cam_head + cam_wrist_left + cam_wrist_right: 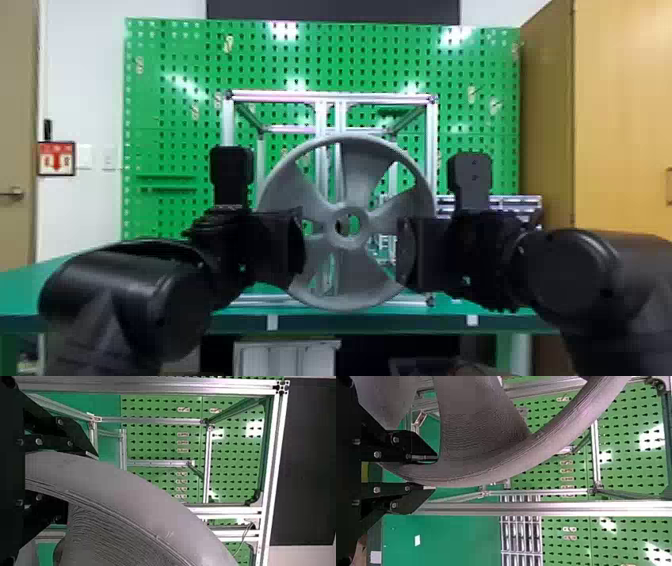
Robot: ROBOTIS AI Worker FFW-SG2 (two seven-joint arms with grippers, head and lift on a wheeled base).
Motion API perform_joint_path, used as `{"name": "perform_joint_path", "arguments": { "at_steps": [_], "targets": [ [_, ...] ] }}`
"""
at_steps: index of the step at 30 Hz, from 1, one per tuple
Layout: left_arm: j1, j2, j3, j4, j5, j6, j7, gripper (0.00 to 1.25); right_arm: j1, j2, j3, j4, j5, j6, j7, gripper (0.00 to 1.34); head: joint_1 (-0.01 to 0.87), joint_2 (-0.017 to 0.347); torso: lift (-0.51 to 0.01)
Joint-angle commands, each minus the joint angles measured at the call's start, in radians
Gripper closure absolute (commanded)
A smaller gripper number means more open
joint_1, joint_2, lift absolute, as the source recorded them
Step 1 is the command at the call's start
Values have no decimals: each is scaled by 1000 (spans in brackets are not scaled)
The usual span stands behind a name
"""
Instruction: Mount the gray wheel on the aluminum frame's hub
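Upright between the two arms, the gray wheel (357,167) faces the head camera in front of the aluminum frame (330,96). My left gripper (299,247) is at its left rim and my right gripper (404,250) at its right rim. In the left wrist view, the left gripper (75,473) is shut on the wheel's rim (130,490). The right wrist view has the right gripper (429,473) shut on the rim (494,469) too. Through the wheel's centre hole, green board and a dark part are visible; whether the hub lines up cannot be told.
The frame stands on a green table (30,285) before a green pegboard (170,75). Behind the right arm lies a metal rack (520,202). A wooden cabinet (620,115) rises at the right, and a white box (287,357) sits under the table.
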Motion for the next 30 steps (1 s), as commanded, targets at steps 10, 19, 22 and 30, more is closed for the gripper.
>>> {"name": "perform_joint_path", "arguments": {
  "at_steps": [10, 19, 22, 30],
  "targets": [
    [30, 46, 22, -65, 30, 34, -1, 884, 11, 1, -19, -16, 0, 3, -8, 1181, -5, 6, -499],
    [34, 43, 7, -74, 50, 33, 0, 886, 11, 1, -22, -17, 3, 1, -13, 1181, -5, 6, -499],
    [32, 43, 1, -72, 45, 34, -1, 886, 6, 1, -17, -17, 3, 0, -19, 1181, -5, 6, -499],
    [30, 43, 5, -72, 38, 33, -1, 886, 12, 1, -17, -17, 5, 6, -23, 1181, -5, 6, -499]
  ]
}}
